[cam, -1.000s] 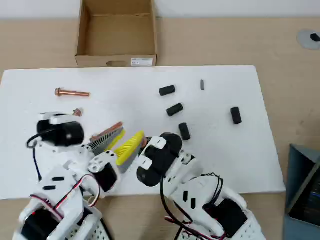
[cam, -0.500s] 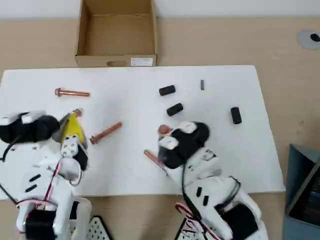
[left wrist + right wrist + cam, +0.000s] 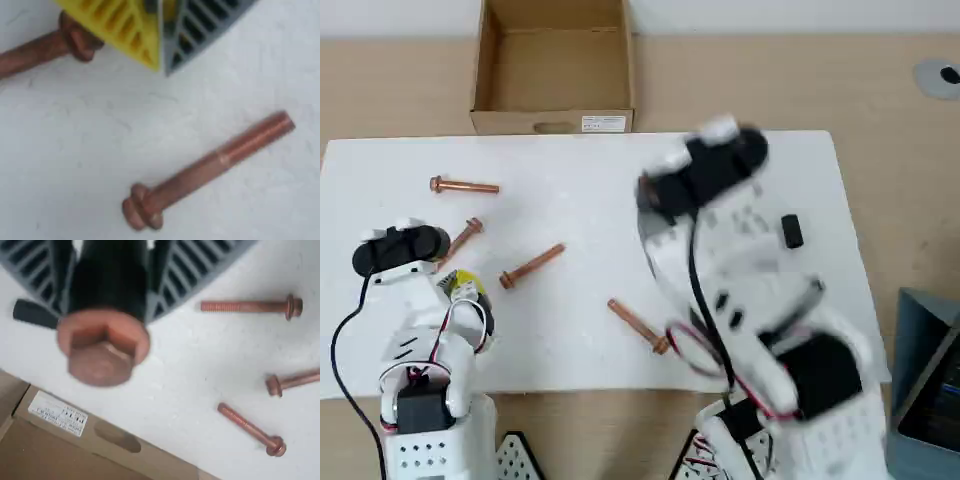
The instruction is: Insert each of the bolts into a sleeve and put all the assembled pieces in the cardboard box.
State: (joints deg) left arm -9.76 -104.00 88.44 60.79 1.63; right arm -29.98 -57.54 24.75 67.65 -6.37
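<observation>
Step in hand: judged to be carrying one assembled piece to the cardboard box (image 3: pixel 520 121).
Right gripper (image 3: pixel 110 285): clenched on a black sleeve (image 3: pixel 107 270). The copper bolt head (image 3: pixel 102 347) sticks out of the sleeve. The gripper hangs over the far side of the table, just short of the box's near wall.
Left gripper (image 3: pixel 162 60): closed on nothing, at the near left beside a loose bolt (image 3: pixel 210 162).
Doing it well: clear the near wall with height to spare. Keep the squeeze firm so the bolt cannot slide out. Release only once the piece is low inside the box.
Risk: clipping the wall, or dropping the piece short of it.
</observation>
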